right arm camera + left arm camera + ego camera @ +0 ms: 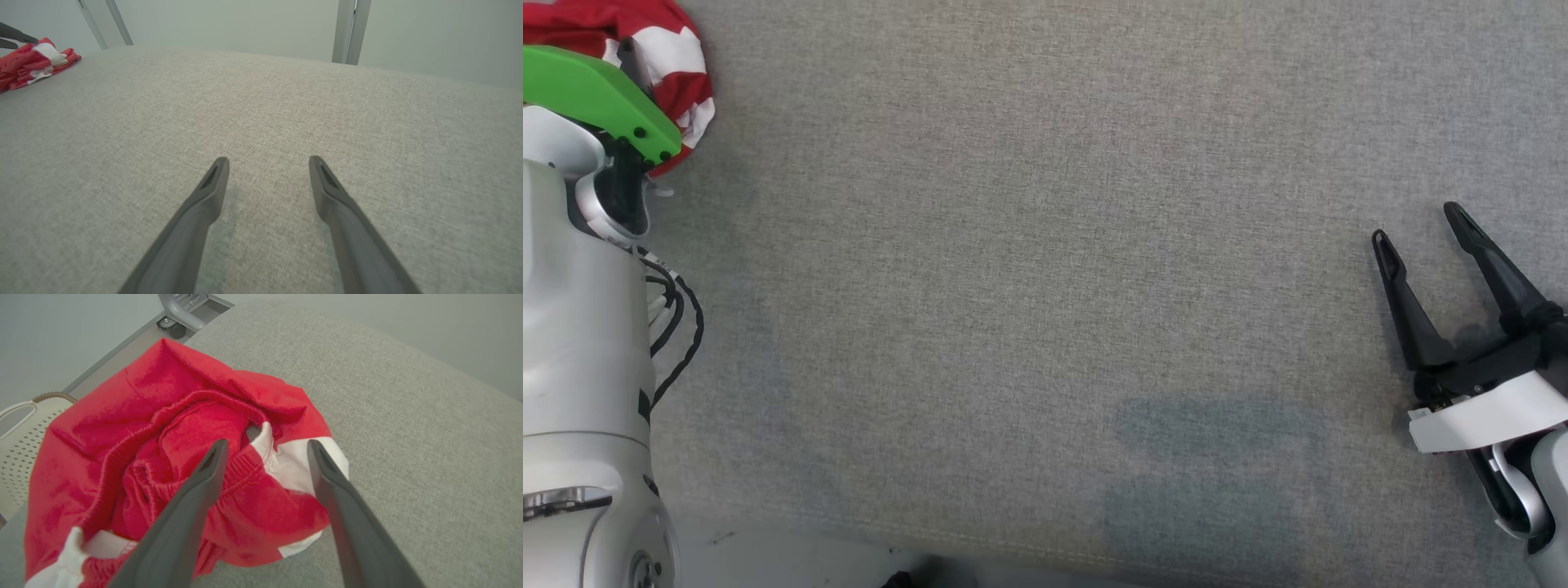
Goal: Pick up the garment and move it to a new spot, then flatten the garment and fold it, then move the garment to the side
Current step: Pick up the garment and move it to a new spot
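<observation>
Grey woven fabric surface (1045, 286), broad and bare across its middle, pale wall behind. Item: garment (163, 457), red with white panels, a gathered elastic band visible, lying crumpled in a heap at the surface's far left corner, close to the edge; a pale perforated basket (20, 445) stands beyond that edge. Left gripper (267, 446): fingers spread wide, holding nothing, poised over the heap with the gathered band between the tips. Right gripper (1417, 224): likewise spread wide and empty, over bare fabric, well apart from the garment. Step in hand, by judgement: the first pick-up. Recommended handling: lower the left gripper straight down so the thick gathered ridge sits between the fingers, then close on that ridge rather than on a single loose layer, which would likely slip or drag the heap; lift clear before carrying it inward, away from the edge. Not determinable: whether the fingertips touch the cloth; the garment's kind and full outline, since folds bury its lower layers. In the head view a green plate (596, 94) on the left wrist covers much of it, and the frame corner cuts it off.
</observation>
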